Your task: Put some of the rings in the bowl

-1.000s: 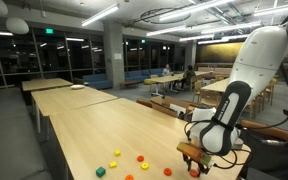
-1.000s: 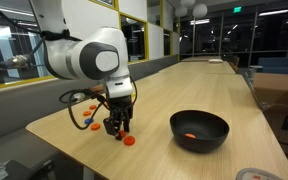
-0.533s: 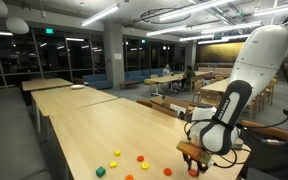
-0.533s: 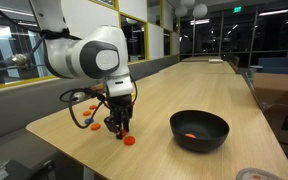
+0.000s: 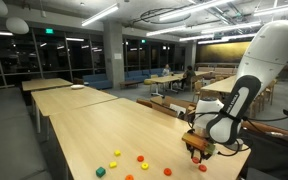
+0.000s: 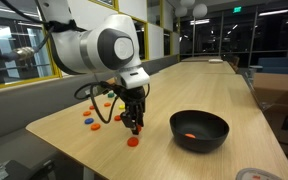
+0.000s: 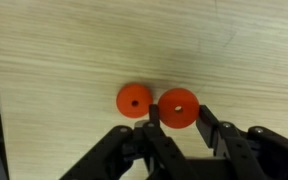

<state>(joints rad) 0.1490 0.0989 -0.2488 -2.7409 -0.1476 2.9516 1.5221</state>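
Note:
In the wrist view my gripper (image 7: 176,120) is shut on an orange-red ring (image 7: 178,108), held between the fingertips just above the wooden table. A second ring (image 7: 133,99) lies on the table beside it. In an exterior view my gripper (image 6: 136,128) hangs a little above that lying ring (image 6: 132,142), to the left of the black bowl (image 6: 176,124). The bowl holds one orange ring (image 6: 189,135). In an exterior view my gripper (image 5: 197,152) is near the table's end, with the lying ring (image 5: 202,167) below it.
Several more orange and red rings (image 6: 92,125) lie on the table behind my gripper; they also show in an exterior view (image 5: 142,156) with yellow pieces (image 5: 117,153) and a green one (image 5: 100,171). A grey round container (image 6: 250,174) sits at the table's near corner.
My gripper has risen off the table with one ring in it and shifted toward the bowl. The other ring stayed on the table.

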